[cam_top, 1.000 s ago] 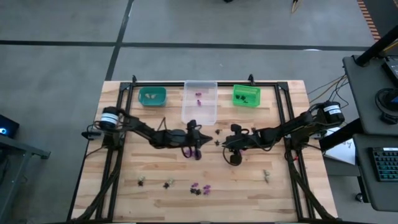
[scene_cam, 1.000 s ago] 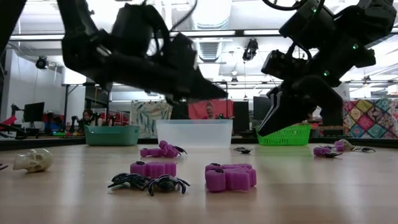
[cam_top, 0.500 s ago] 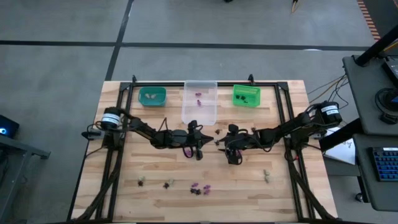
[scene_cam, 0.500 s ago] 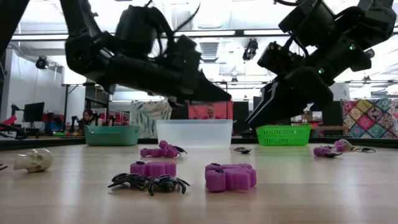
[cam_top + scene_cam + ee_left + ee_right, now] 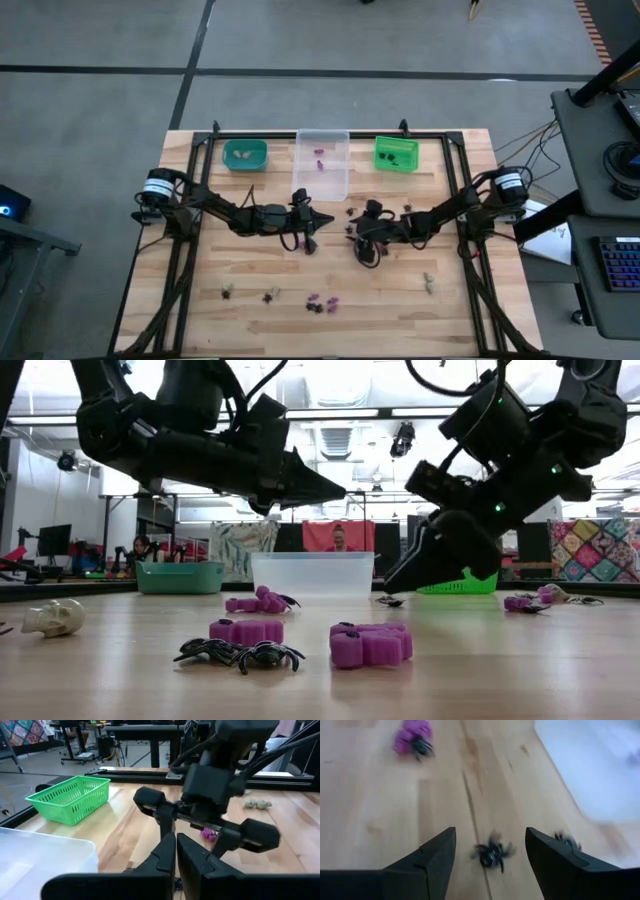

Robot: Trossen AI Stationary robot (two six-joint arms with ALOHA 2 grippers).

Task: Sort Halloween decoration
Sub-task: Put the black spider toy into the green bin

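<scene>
The Halloween decoration lies loose on the wooden table: a black spider point(image 5: 492, 854) under my right gripper, a second spider point(image 5: 565, 840) beside it, purple pieces point(image 5: 370, 644) and a pale skull point(image 5: 55, 618) near the front. My right gripper point(image 5: 490, 832) is open, low over the table's middle point(image 5: 351, 229), its fingers either side of the first spider without touching it. My left gripper point(image 5: 312, 224) hangs shut in the air just left of it, with nothing showing between its fingers point(image 5: 175, 840).
At the far edge stand a teal bin point(image 5: 244, 154), a clear bin point(image 5: 322, 165) and a green bin point(image 5: 396, 154). More trinkets lie near the front edge point(image 5: 320, 302) and at the right point(image 5: 428, 283). People sit in the room behind.
My right gripper has opened wide, gone toward the table's left and far edges and come down over the black spider. My left gripper, still shut, has risen and drawn a little toward the far edge.
</scene>
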